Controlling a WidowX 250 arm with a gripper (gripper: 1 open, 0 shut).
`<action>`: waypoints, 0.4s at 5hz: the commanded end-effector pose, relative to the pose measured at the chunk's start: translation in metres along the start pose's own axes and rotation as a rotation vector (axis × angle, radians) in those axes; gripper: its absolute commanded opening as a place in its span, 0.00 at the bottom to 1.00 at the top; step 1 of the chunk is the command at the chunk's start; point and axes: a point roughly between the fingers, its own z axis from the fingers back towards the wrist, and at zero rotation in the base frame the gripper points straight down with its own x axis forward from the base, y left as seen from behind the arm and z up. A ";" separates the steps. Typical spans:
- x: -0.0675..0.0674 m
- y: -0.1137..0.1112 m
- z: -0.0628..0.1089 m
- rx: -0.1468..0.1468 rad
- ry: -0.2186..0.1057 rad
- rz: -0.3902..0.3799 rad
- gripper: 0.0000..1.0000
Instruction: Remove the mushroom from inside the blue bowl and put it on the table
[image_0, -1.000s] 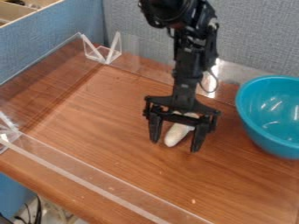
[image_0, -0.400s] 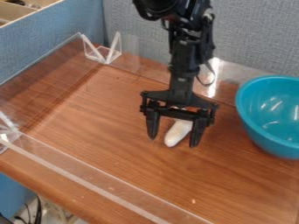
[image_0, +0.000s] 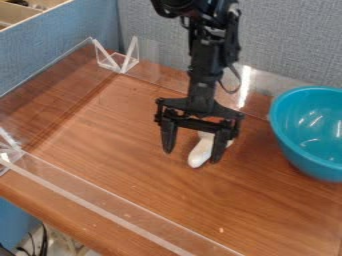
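The mushroom (image_0: 202, 154) lies on the reddish-brown table (image_0: 120, 140), left of the blue bowl (image_0: 310, 130). Only its cream stem shows clearly; the cap end is behind a finger. My black gripper (image_0: 195, 142) hangs pointing straight down just above the mushroom, its fingers spread wide on either side of it and holding nothing. The bowl sits at the right edge of the view, and nothing shows on the part of its inside that I can see.
Low clear acrylic walls (image_0: 80, 190) edge the table at the front and left, with a clear bracket (image_0: 120, 55) at the back corner. A blue partition stands behind the table, and the arm (image_0: 207, 45) comes down from the back.
The open gripper has shifted slightly left and a little up off the mushroom. The mushroom stays lying on the table and the bowl has not moved.
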 end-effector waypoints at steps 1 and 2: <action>0.009 0.002 0.030 -0.030 -0.101 -0.036 1.00; 0.010 0.006 0.030 -0.033 -0.111 -0.079 1.00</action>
